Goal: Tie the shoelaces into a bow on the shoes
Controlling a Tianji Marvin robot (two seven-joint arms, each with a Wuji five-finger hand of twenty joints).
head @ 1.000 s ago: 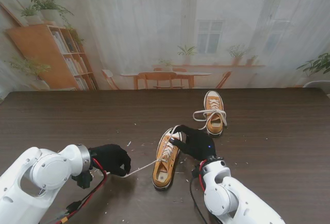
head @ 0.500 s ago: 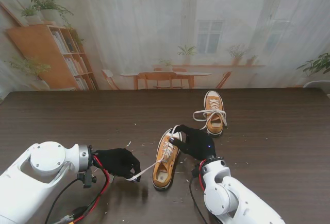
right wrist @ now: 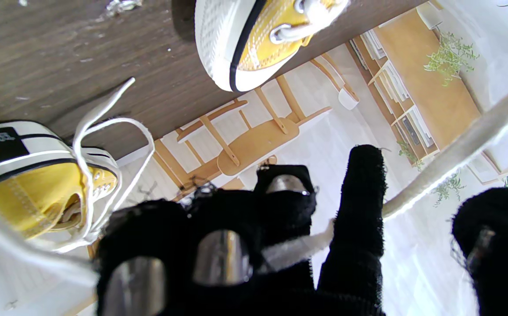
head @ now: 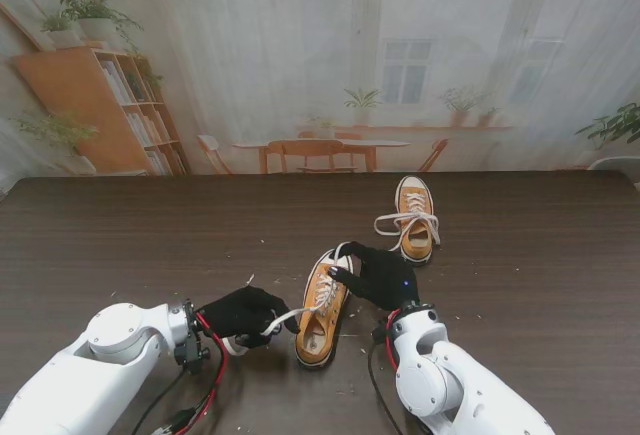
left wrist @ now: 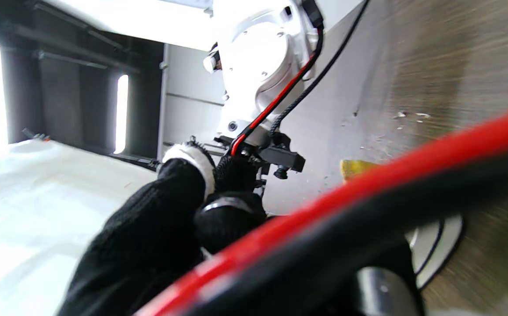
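my left robot hand [head: 245, 313], black-gloved, is pinched on the free end of the white lace [head: 290, 317] of the nearer yellow canvas sneaker [head: 322, 307], and over the last second it has slid in from well off to the left until it sits just beside the shoe's left side. the lace that ran out long and taut before now curls in a short slack loop between my fingers and the eyelets. my right robot hand [head: 378, 275] has stayed put at the shoe's toe end, fingers closed around the other white lace strand [right wrist: 456, 149], which in the right wrist view runs taut between the fingers.

i read this as bringing the two ends together to cross them or form a loop; the bow is not yet made and no knot shows on this shoe.

the sneaker lies on the dark wood counter [head: 520, 245] between my two hands, toe pointing away from me. the second yellow sneaker [head: 415, 218] lies farther from me and to the right, well apart, its white laces spread loose. small pale flecks are scattered on the counter. the left wrist view is partly blocked by a red and black cable [left wrist: 346, 210], and i cannot make out the lace at the pinch there.
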